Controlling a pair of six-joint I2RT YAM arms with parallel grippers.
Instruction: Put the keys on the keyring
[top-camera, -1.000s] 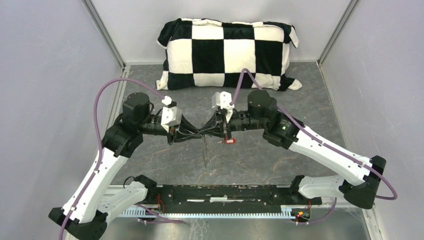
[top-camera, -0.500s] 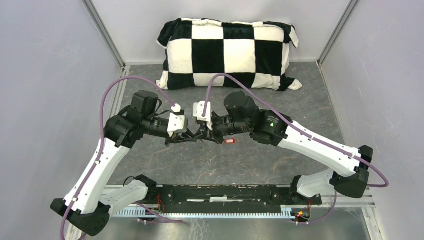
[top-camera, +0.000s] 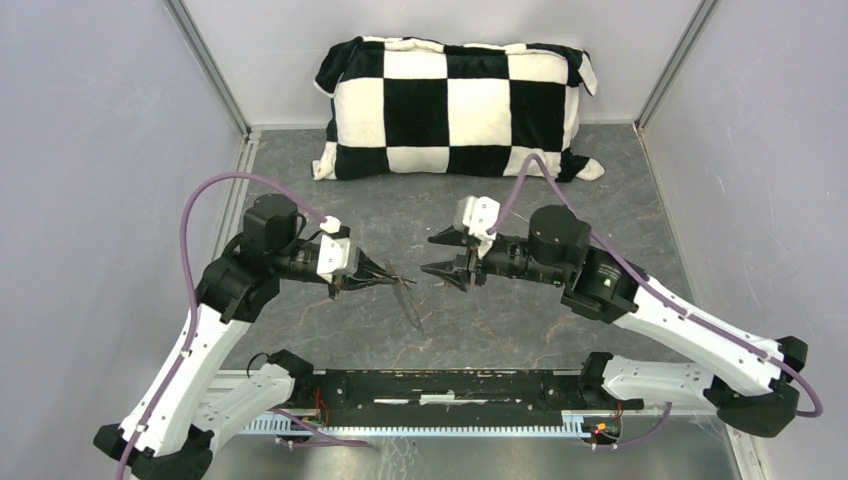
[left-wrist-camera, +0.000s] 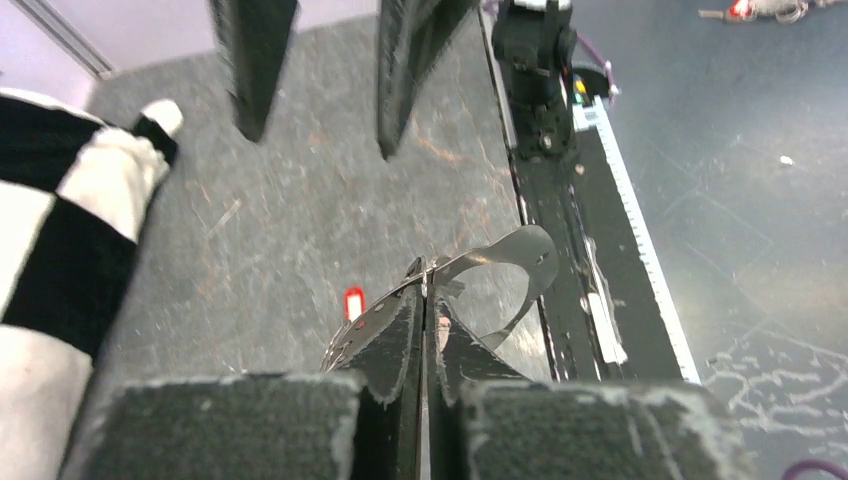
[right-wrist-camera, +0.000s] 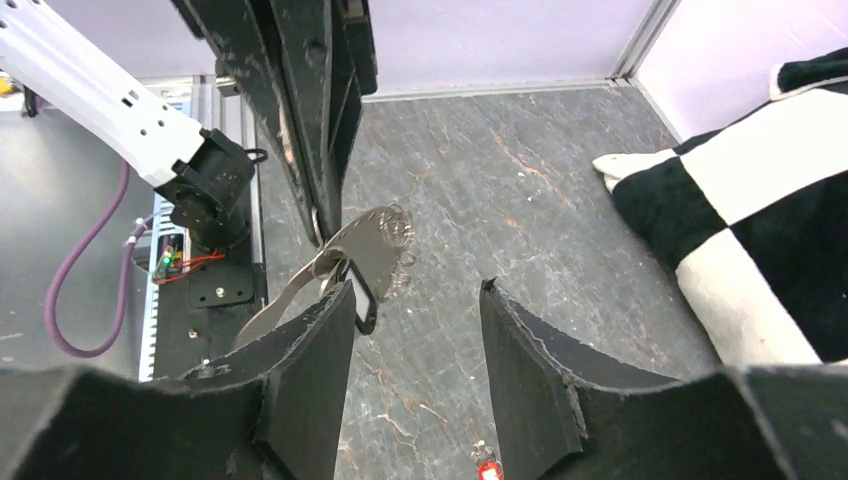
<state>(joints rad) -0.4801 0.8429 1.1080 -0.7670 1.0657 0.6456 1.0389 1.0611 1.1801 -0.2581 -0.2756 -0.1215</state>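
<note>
Left gripper (top-camera: 390, 282) jaws pinch the keyring (left-wrist-camera: 525, 243); right gripper (top-camera: 441, 254) jaws stand spread and empty, facing the keyring; the red key (left-wrist-camera: 352, 300) lies on the counter (top-camera: 500, 320) past the keyring, on the right gripper's side.

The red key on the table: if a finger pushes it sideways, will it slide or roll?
The red key lies flat on the grey table, so it would likely slide, not roll. It looks tiny beside the right gripper, so probably light and easily knocked away.
</note>
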